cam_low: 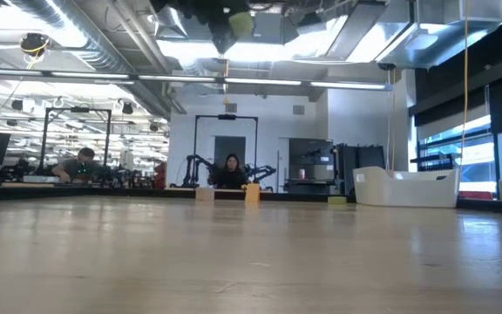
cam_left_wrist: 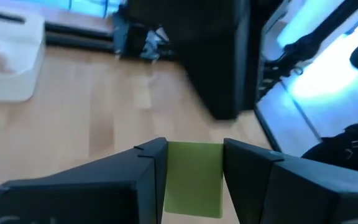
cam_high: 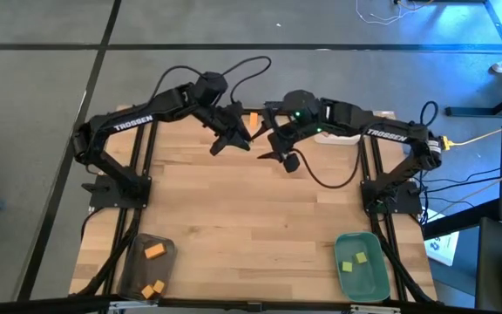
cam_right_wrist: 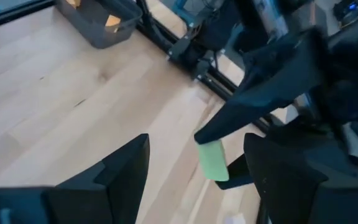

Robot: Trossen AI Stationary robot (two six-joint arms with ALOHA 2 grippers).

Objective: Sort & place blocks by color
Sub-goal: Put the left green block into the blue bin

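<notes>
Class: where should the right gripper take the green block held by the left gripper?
Probably the green block's free end, coming from beyond the left gripper's fingertips: they clamp two opposite faces, and only that end sticks out.

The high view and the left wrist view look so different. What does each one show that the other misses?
Only the high view shows the grey tray holding orange blocks, the green tray holding green blocks, and the right gripper open. Only the left wrist view shows the green block clamped between dark fingers. Both show the left gripper over the wooden table.
</notes>
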